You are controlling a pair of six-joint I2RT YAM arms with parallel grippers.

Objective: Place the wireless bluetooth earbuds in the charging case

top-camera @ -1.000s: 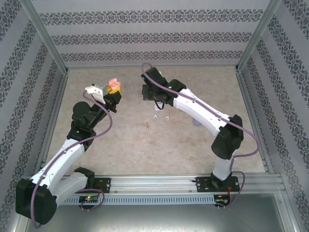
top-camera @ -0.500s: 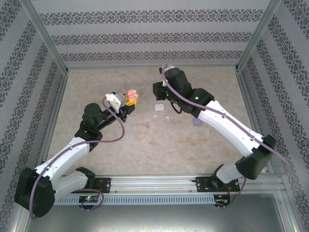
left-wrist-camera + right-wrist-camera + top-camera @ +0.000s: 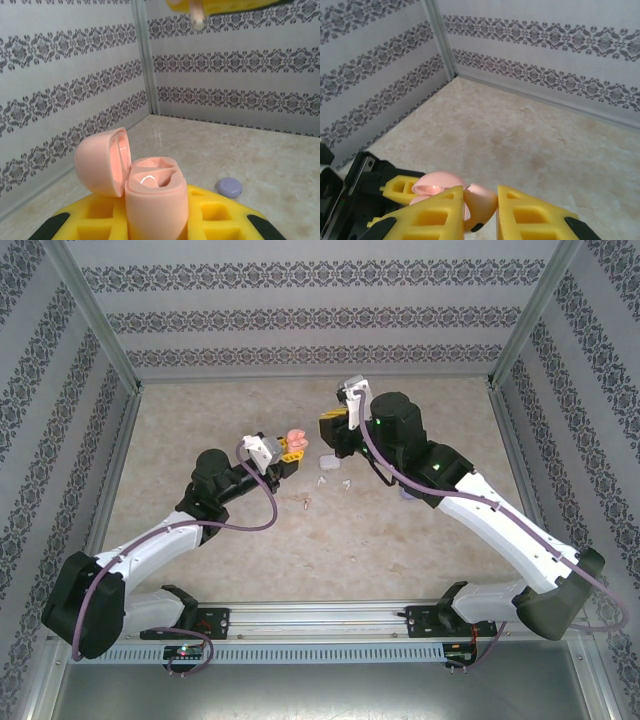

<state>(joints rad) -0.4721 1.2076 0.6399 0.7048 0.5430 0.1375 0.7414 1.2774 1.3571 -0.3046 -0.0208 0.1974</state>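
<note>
My left gripper [image 3: 288, 448] is shut on the pink charging case [image 3: 155, 200], held upright between yellow fingers [image 3: 215, 215]. Its lid [image 3: 102, 160] hangs open to the left and both sockets look empty. My right gripper [image 3: 481, 202] is shut on a pinkish earbud [image 3: 482, 205], and the same case [image 3: 437, 182] lies just beyond and below it. In the top view the right gripper [image 3: 332, 428] hovers close to the right of the case [image 3: 296, 437]. The earbud's stem [image 3: 197, 19] pokes down at the top of the left wrist view.
A white case [image 3: 327, 459], two white earbuds [image 3: 322, 480] and a small pinkish earbud [image 3: 305, 504] lie on the table between the arms. A purple case [image 3: 229, 187] sits by the right arm. Patterned walls enclose the table [image 3: 250, 540].
My left gripper has carried the open pink case to the right, toward the centre. My right gripper has shifted slightly right and now sits beside the case with the earbud.
</note>
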